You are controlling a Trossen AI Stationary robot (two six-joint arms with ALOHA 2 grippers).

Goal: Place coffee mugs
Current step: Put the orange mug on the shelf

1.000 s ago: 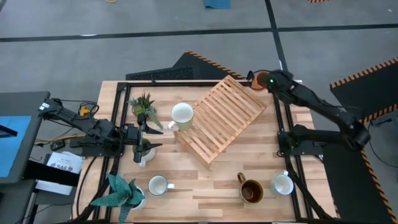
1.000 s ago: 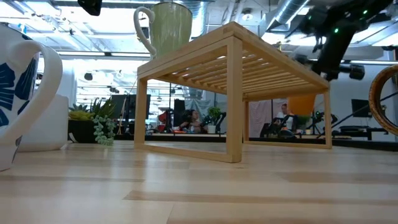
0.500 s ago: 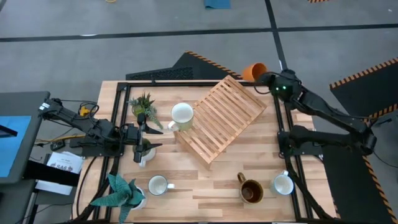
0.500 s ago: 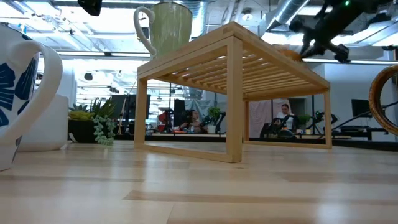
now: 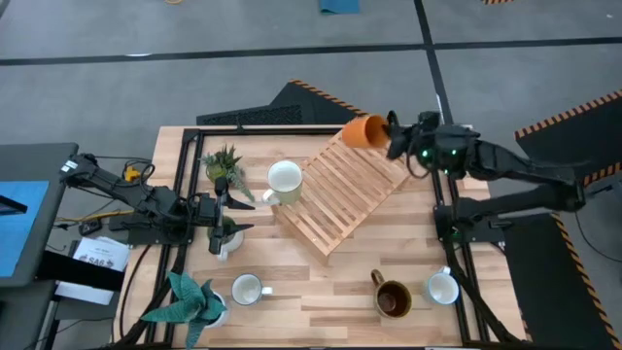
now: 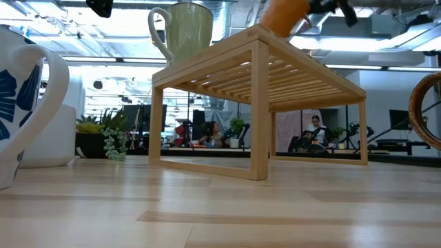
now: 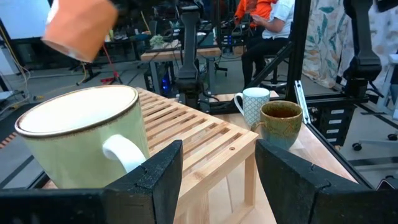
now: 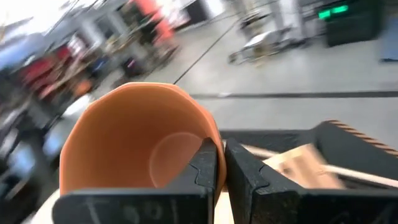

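Two dark, matte arms of jointed tubular links. Right arm (image 5: 505, 165): green indicator light glowing just behind its gripper (image 5: 393, 136). Left arm (image 5: 136, 199): yellow cabling near its base; blocky black fingers (image 7: 155, 180) with bevelled edges.

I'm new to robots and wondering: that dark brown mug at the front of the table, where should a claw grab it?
Probably from straight above, pinching the rim of the dark brown mug on the side away from its handle. It stands upright with its mouth open upward, and the handle points toward the wooden rack, so the opposite wall is free.
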